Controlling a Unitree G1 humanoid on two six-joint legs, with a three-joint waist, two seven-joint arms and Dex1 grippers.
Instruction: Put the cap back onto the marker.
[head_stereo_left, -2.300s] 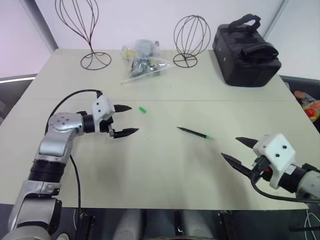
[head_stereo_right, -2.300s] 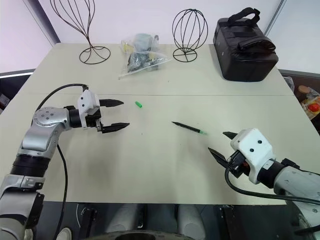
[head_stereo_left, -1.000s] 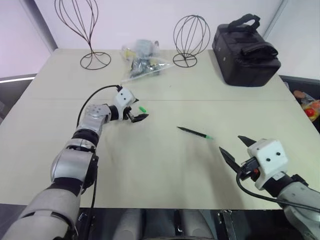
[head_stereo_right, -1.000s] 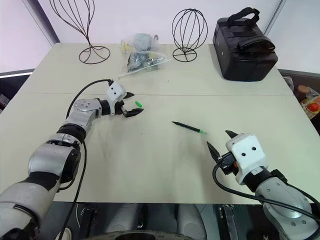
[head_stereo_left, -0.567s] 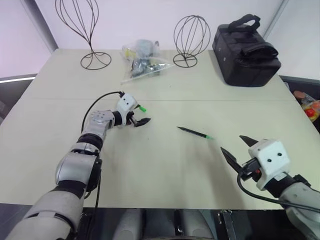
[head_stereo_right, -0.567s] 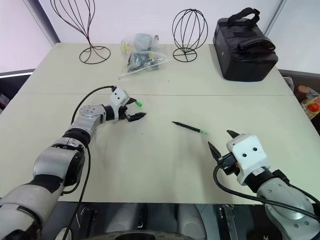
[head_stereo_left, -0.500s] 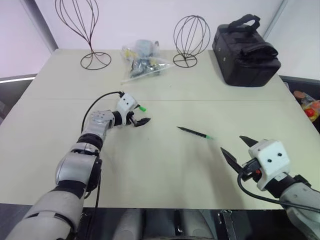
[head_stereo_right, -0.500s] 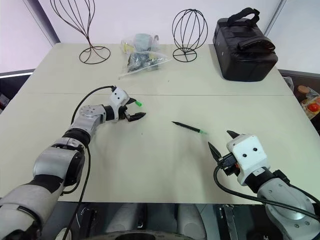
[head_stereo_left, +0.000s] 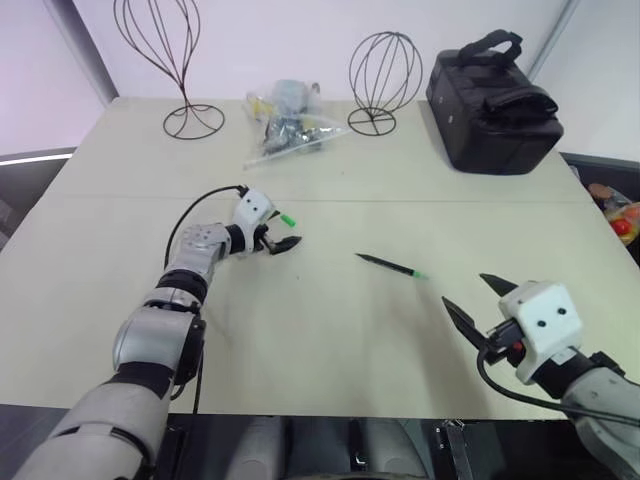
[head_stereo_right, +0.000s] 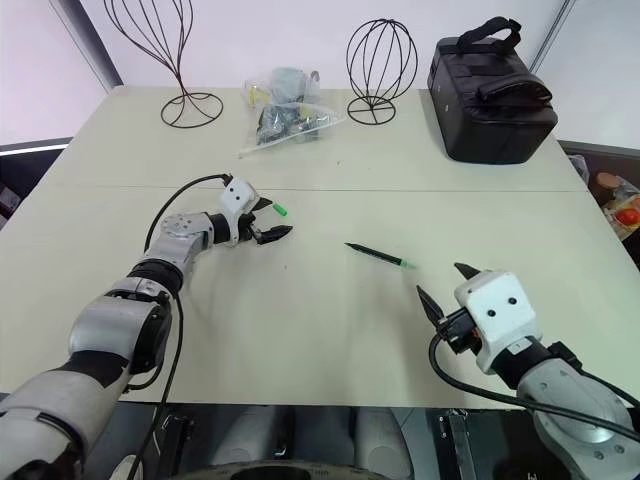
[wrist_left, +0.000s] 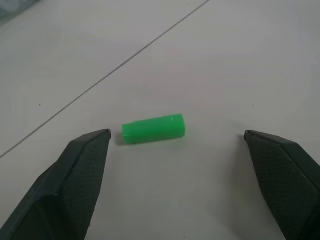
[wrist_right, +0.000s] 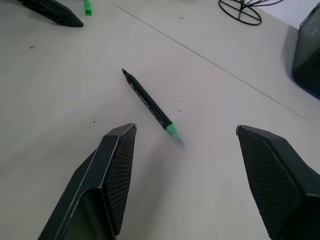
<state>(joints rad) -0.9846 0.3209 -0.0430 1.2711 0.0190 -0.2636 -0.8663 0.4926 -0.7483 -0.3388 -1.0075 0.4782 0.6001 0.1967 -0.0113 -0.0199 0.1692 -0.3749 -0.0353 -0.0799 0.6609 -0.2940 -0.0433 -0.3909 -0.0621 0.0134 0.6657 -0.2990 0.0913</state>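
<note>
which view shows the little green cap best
The left wrist view: the tiny bright green plastic cylinder cap lies large on the pale table between the open left claw, not touched. The eye views show a green speck at that claw's tip; the right wrist view shows a sliver of it.

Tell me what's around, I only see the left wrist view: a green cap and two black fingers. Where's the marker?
Observer: The marker lies on the table, apart from the cap, toward the right gripper.
Operator: Is that gripper holding it?
Observer: No. The right gripper is open, short of the marker, touching nothing.
Operator: What's behind the cap?
Observer: A clear bag of small things, between two wire stands, at the table's far edge.
Operator: Anything else?
Observer: A black bag at the far right corner.
</note>
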